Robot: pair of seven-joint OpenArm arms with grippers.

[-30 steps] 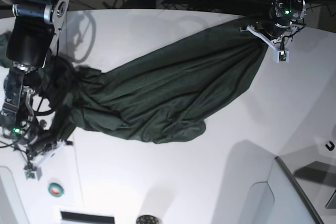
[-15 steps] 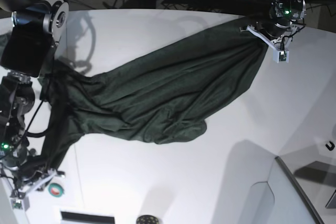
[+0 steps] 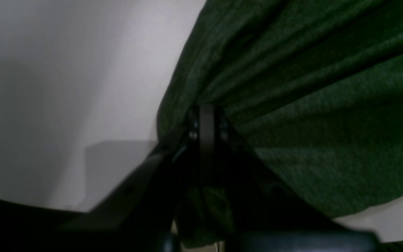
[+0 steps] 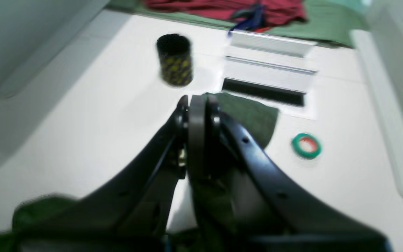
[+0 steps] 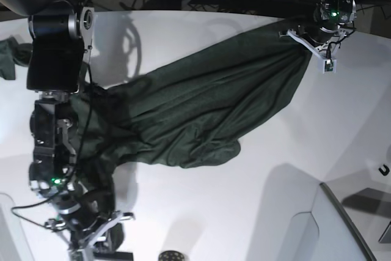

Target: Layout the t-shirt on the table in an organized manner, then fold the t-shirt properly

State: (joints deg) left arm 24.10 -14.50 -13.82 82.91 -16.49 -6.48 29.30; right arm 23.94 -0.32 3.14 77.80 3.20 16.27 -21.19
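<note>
The dark green t-shirt [image 5: 208, 108] lies stretched in wrinkled folds across the white table [image 5: 214, 212], from the far right to the near left. My left gripper [image 5: 307, 42] is at the far right, shut on one end of the shirt. In the left wrist view its closed jaws [image 3: 205, 117] pinch bunched green t-shirt fabric [image 3: 310, 105] above the table [image 3: 65, 87]. My right gripper [image 5: 101, 231] is raised at the near left, shut on the other end. In the right wrist view its gripper [image 4: 196, 105] is closed, with the t-shirt's cloth [image 4: 257, 117] showing past the tips.
Ahead of the right gripper stand a black-and-yellow cup [image 4: 174, 59], a green-and-red tape ring [image 4: 306, 145] and a white slotted panel [image 4: 268, 80], with red cloth [image 4: 229, 8] beyond. A raised white panel [image 5: 330, 224] fills the near right. Another dark cloth [image 5: 9, 56] lies at the far left.
My right arm has swung toward the table's near edge and slightly right, dragging its end of the t-shirt along and stretching the left part. The left gripper has stayed put.
</note>
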